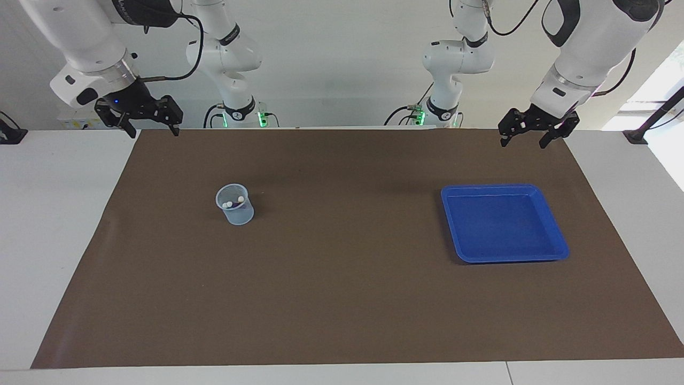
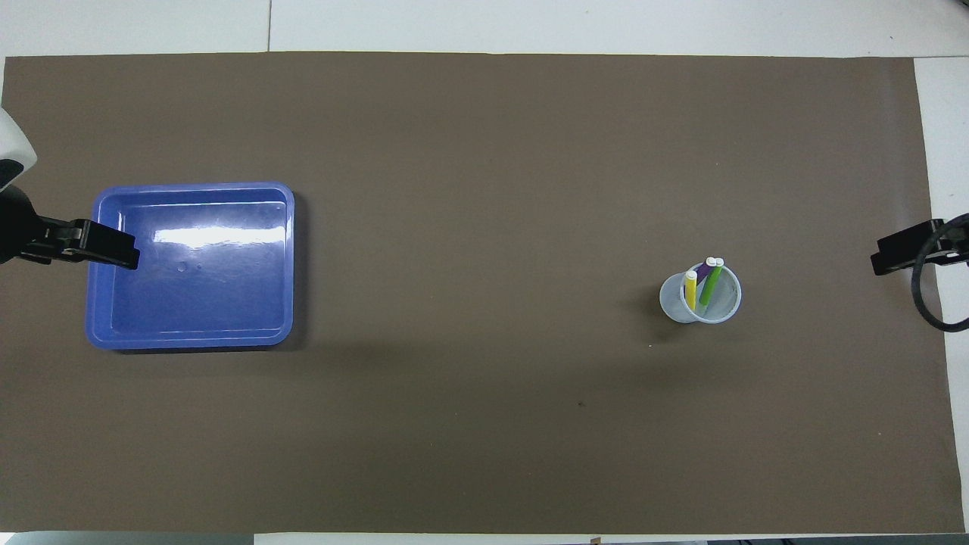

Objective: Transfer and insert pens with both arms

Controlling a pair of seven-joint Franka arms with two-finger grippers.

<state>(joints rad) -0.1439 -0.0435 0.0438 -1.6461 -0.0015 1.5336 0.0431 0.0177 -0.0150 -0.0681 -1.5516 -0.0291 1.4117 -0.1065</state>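
Three pens, yellow (image 2: 690,290), purple (image 2: 704,270), green (image 2: 710,284), stand in clear cup (image 2: 701,297), centre right of overhead frame. Blue tray (image 2: 193,265) at left. Left gripper (image 1: 537,131) and right gripper (image 1: 143,118) hang spread, holding nothing, at upper corners of facing frame. No legible writing.

Glossy blue plastic tray (image 2: 194,337) catching glare; translucent, smooth plastic cup (image 2: 700,298); matt brown paper-like mat (image 2: 484,424) over smooth white surface (image 1: 53,224); matt black end effectors (image 1: 144,120).
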